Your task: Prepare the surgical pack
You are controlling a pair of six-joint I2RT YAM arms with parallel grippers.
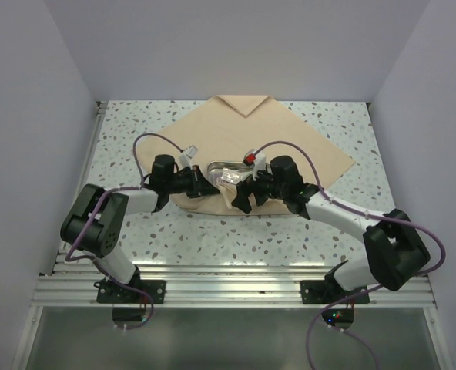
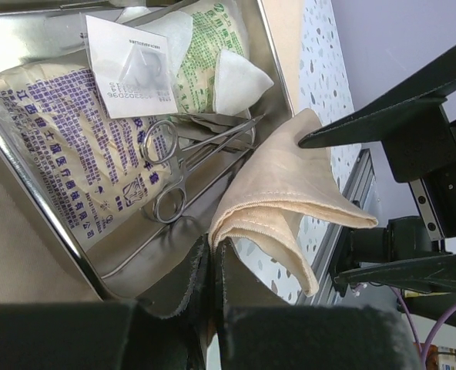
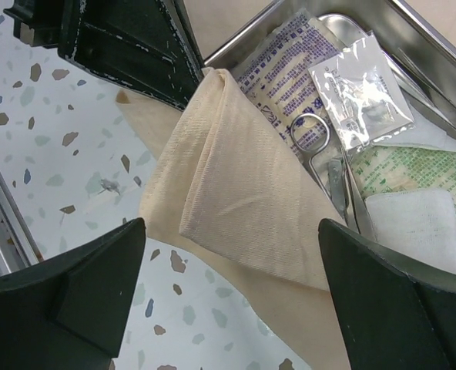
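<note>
The tan cloth [image 1: 290, 146] lies spread on the speckled table with its far corner folded. A steel tray [image 1: 217, 164] sits on it and holds printed packets [image 2: 66, 146], scissors [image 2: 174, 166] and white gauze [image 2: 239, 77]. My left gripper [image 2: 211, 266] is shut on the folded near corner of the cloth [image 2: 270, 204], lifted beside the tray's near rim. My right gripper [image 3: 232, 266] is wide open above that same fold [image 3: 243, 200], its fingers [image 3: 74, 277] on either side and apart from it. In the top view both grippers [image 1: 212, 185] meet at the tray's near edge.
A metal rail [image 1: 236, 274] runs along the table's near edge by the arm bases. Grey walls close in the left, right and back sides. Purple cables [image 1: 155, 139] loop over both arms. The speckled table [image 1: 135, 131] shows around the cloth.
</note>
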